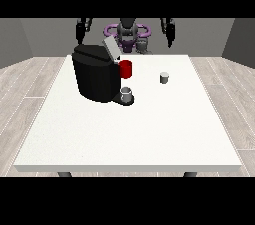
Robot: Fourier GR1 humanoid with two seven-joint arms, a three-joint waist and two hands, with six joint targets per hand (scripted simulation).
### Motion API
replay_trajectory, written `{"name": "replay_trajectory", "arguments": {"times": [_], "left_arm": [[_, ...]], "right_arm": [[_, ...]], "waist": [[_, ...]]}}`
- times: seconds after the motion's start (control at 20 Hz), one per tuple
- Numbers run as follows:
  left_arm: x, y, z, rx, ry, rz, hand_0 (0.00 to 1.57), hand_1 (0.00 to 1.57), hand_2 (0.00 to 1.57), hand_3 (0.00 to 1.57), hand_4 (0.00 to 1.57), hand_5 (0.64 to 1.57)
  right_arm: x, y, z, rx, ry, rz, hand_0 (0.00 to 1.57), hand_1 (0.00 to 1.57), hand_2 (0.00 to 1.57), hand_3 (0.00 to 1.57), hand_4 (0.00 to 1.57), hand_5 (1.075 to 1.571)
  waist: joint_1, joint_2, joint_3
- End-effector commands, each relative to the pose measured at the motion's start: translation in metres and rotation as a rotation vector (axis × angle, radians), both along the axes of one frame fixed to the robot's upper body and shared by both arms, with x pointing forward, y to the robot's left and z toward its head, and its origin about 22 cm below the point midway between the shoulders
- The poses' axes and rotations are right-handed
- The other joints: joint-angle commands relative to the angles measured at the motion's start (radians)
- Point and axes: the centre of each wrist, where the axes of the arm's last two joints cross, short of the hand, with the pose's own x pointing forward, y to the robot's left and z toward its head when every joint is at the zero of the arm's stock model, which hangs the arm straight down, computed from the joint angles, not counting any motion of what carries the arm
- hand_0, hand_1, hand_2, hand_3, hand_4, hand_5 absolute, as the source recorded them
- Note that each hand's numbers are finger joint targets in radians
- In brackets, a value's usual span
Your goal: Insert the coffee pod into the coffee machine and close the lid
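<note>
Looking across the table [149,139] from its near edge, we are seeing a grey cup [127,93] sitting on the machine's [94,77] base. Right of it and apart, the pod [165,77] is standing upright, long axis vertical, untouched. A red pod holder is fixed to the right side of the machine, whose lid [110,49] is tilting up, open. Farthest back, the hand at the view's left [79,31] and the hand at the view's right [170,32] are hanging raised, well apart from everything; we cannot tell how their fingers lie.

A red pod holder is fixed to the machine above the white counter [129,134], and a grey cup [126,93] sits nearer the camera. Pale wooden floor [22,84] surrounds the counter.
</note>
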Motion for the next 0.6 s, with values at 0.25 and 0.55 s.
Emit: {"name": "replay_trajectory", "arguments": {"times": [0.25,0.55], "left_arm": [[-0.009,0.055,-0.004,0.189,0.0,-0.117,0.0,0.0,0.0,0.0,0.0,1.571],[-0.001,0.053,0.006,0.328,-0.032,-0.181,0.0,0.0,0.0,0.0,0.0,1.571]], "right_arm": [[0.002,0.01,-0.001,0.013,0.074,-0.041,0.0,0.0,0.0,0.0,0.0,1.571],[-0.01,0.004,-0.023,-0.142,0.033,-0.174,0.0,0.0,0.0,0.0,0.0,1.571]], "waist": [[0.017,-0.001,0.0321],[-0.021,0.0,0.0328]]}}
